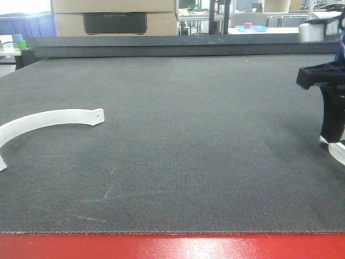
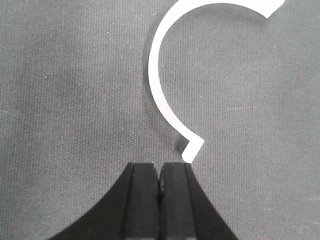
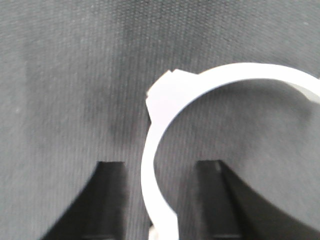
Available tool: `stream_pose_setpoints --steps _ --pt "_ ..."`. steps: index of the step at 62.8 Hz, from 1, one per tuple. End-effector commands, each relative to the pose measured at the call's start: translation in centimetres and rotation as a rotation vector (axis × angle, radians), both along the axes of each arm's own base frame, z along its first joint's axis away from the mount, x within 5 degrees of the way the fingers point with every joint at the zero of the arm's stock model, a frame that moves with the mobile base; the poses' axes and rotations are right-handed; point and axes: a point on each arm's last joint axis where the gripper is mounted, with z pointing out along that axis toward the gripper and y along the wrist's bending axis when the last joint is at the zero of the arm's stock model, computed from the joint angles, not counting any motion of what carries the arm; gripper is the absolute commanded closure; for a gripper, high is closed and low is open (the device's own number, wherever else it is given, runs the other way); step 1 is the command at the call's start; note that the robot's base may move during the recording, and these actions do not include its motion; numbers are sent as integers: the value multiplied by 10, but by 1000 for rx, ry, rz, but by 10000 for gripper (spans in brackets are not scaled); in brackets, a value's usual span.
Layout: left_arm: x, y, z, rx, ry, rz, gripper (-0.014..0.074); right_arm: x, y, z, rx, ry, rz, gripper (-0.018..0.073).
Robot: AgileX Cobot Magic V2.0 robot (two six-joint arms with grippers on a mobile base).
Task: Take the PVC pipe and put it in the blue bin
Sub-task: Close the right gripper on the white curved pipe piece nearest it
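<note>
A dark grey woven counter [image 1: 188,151] with a red front edge fills the front view. Near its left edge lies a white, curved pipe piece [image 1: 48,121], flat on the mat. It arcs from the left border toward the middle and ends in a flat tab with a small hole.

In the left wrist view the same pipe piece [image 2: 156,85] shows as an open C. One squared end sits just ahead of, and slightly to the right of, the left gripper [image 2: 160,182]. That gripper's black jaws are pressed together with nothing between them. They hang over bare mat and do not touch the piece.

At the right edge of the front view the right arm [image 1: 323,75] reaches down to the counter. A second pipe piece [image 1: 337,151] lies on the mat at its tip, partly cut off by the border.

In the right wrist view the right gripper [image 3: 159,167] has its jaws spread wide, one finger [image 3: 107,200] on each side of the second pipe piece [image 3: 172,95]. The white arc runs up between them, then curves off to the right past a flat tab. There is a gap between the arc and each finger, so it is not pinched.

Beyond the counter, a cardboard box [image 1: 113,16] stands at the back. A blue crate [image 1: 27,24] sits at the far left.
</note>
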Motion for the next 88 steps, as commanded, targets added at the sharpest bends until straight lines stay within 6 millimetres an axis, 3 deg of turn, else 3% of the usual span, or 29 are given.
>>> stream_pose_setpoints --steps 1,20,39,46,53,56,64,76,88 --pt "1 0 4 -11 -25 8 707 6 1 -5 -5 -5 2 418" --pt "3 0 4 -12 -41 9 707 11 4 -23 20 50 -16 442" --pt "3 0 5 -12 -49 9 707 15 4 -27 22 37 -36 456" --pt "3 0 5 -12 -49 9 707 14 4 -27 21 49 -35 546" --pt "4 0 5 -12 -63 11 707 13 4 -27 19 52 -33 716" --pt "3 0 5 -16 -45 10 707 13 3 -27 17 58 -32 727" --pt "1 0 14 2 48 -7 707 9 3 -11 19 47 -27 727" --pt "25 -1 30 16 83 -17 707 -3 2 40 35 -86 -22 727" --pt "59 -17 16 104 150 -97 707 -25 0 80 51 -228 -21 728"
